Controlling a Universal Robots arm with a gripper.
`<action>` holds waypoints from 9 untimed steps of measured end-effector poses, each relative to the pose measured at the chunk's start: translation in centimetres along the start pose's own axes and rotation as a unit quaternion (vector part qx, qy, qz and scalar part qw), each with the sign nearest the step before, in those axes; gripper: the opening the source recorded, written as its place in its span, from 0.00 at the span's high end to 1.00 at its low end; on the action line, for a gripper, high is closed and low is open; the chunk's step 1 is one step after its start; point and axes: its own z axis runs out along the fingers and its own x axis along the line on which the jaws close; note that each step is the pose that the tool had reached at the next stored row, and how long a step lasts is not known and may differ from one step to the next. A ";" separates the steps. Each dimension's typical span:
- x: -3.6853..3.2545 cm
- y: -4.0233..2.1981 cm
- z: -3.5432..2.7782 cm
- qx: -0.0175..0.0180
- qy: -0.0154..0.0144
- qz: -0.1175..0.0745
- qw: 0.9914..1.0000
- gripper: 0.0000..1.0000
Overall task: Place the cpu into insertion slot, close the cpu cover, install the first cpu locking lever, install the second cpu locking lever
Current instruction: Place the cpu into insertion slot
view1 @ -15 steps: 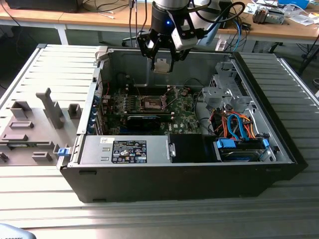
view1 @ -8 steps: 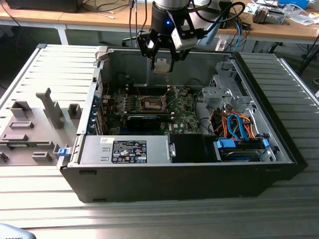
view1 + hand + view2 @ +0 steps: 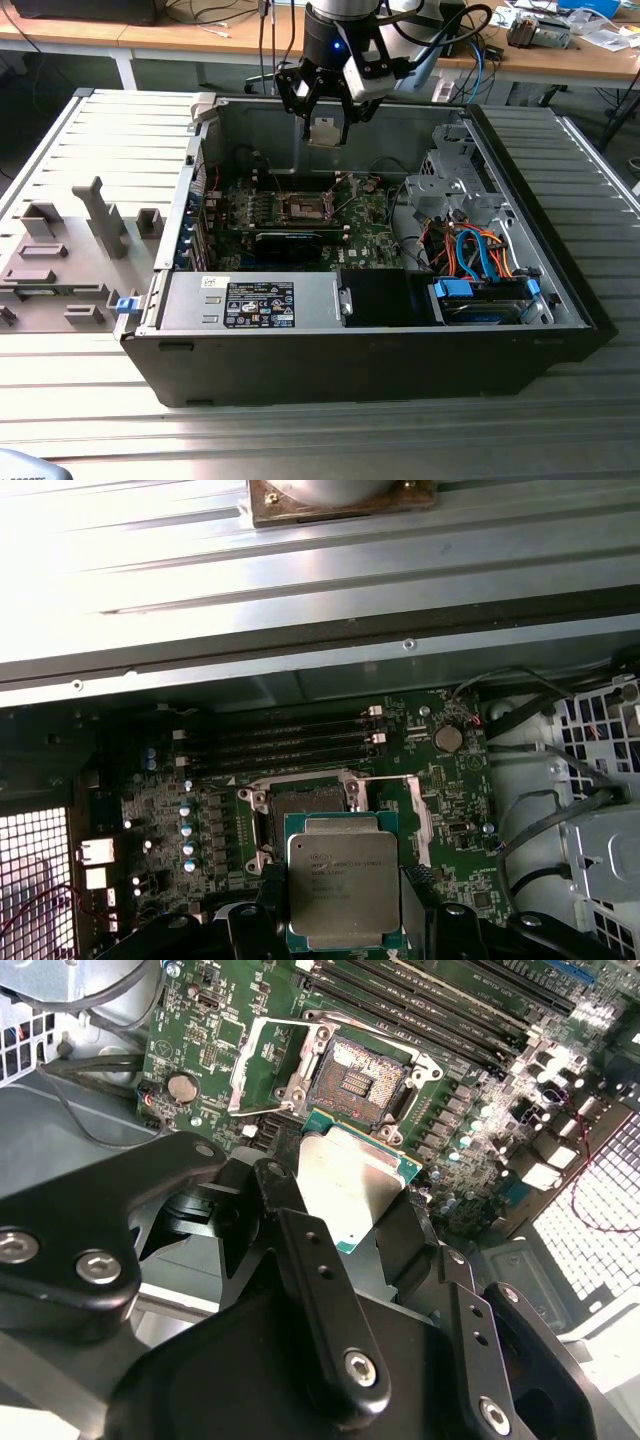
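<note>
The jaws grip the cpu point(image 3: 344, 890) by its edges, metal top up, hanging above the open computer case point(image 3: 350, 370). Below, the insertion slot point(image 3: 350, 1075) lies bare, its cpu cover point(image 3: 241, 1068) swung aside, seemingly leaving the chip a clear seat.

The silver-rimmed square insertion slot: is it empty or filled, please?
Empty: the insertion slot shows a bare dark centre; the black gripper holds the silver-grey square cpu.

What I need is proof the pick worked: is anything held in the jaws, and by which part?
The gripper holds the cpu, jaws pressing on two opposite side edges, its metal top left bare.
</note>
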 end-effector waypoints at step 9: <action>0.00 0.00 0.01 0.000 0.000 0.004 1.000 0.45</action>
